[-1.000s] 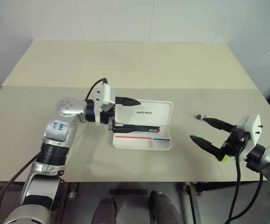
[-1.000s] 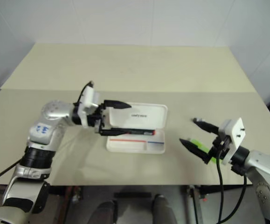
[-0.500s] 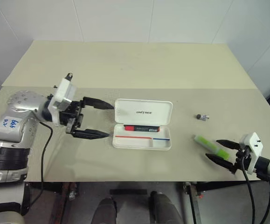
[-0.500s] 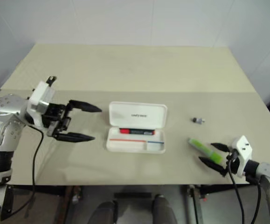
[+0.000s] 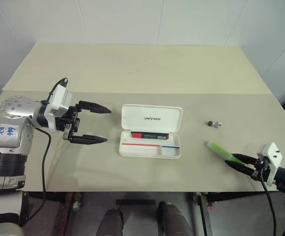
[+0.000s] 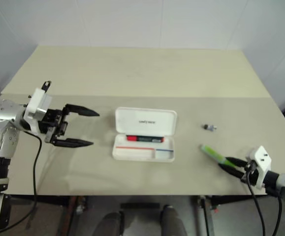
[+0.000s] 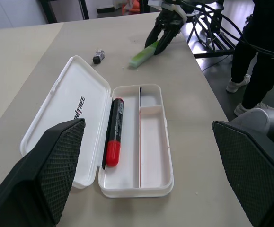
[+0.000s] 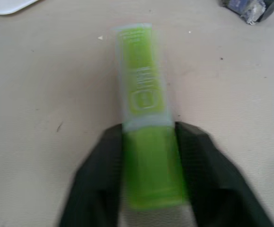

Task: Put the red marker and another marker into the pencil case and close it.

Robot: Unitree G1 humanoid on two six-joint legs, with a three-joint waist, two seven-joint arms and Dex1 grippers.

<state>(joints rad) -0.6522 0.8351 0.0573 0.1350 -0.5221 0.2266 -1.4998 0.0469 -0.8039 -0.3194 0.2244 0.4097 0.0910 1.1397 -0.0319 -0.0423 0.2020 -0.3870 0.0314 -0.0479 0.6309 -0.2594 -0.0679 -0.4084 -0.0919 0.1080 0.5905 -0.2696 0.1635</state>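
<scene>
The pencil case [image 5: 151, 131] is lying open in the middle of the table [image 5: 132, 69], lid propped back with its printed word showing. The red marker [image 7: 114, 138] is sitting in the tray's long compartment next to the hinge, red end toward the robot's left.

Over on the left, the left gripper [image 5: 92, 125] is hovering beside the case with its two black fingers spread wide — nothing between them, and it is pointing across at the case.

On the right, near the table's front edge, the right gripper [image 6: 232, 165] is squeezing its fingers [image 8: 198, 156] against both sides of the green highlighter [image 8: 144, 123]; the pen's clear capped end is sticking out ahead of the fingertips, lying on the tabletop and angled toward the case.

A small dark object [image 5: 213, 123] is resting on the table between the case and the right edge — too small to tell what it is.
</scene>
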